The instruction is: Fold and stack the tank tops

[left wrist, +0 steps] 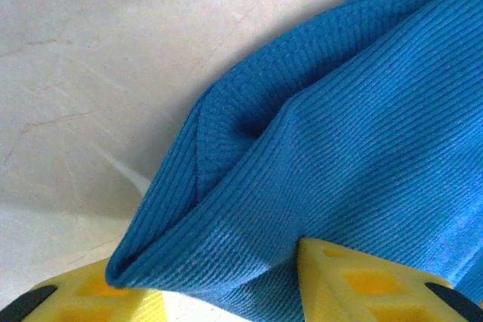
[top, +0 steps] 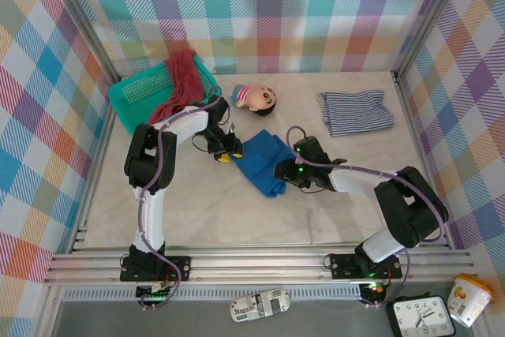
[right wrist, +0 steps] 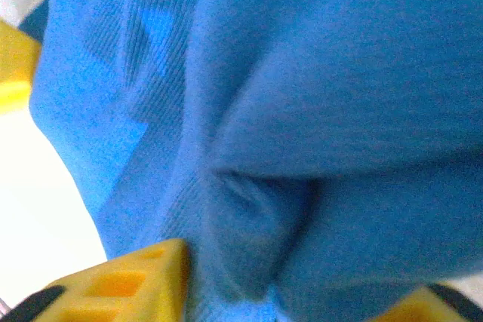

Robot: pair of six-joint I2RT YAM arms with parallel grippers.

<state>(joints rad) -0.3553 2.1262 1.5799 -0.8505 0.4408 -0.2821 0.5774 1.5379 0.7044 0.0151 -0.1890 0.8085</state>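
The solid bright blue tank top (top: 264, 159) lies bunched mid-table. My left gripper (top: 223, 150) is at its upper-left corner; in the left wrist view its yellow fingers (left wrist: 362, 284) stand either side of a folded ribbed hem (left wrist: 249, 209), closing on the cloth. My right gripper (top: 282, 171) is at the lower-right edge, and its fingers (right wrist: 128, 284) are closing on a bunched fold of blue cloth (right wrist: 264, 254). The navy-and-white striped tank top (top: 355, 112) lies folded at the back right. The dark red tank top (top: 183, 84) hangs over the basket's rim.
A teal mesh basket (top: 130, 108) stands at the back left. A small big-headed doll (top: 254, 99) lies behind the blue top. Checked walls enclose the table on three sides, with a metal rail (top: 260, 262) along the near edge.
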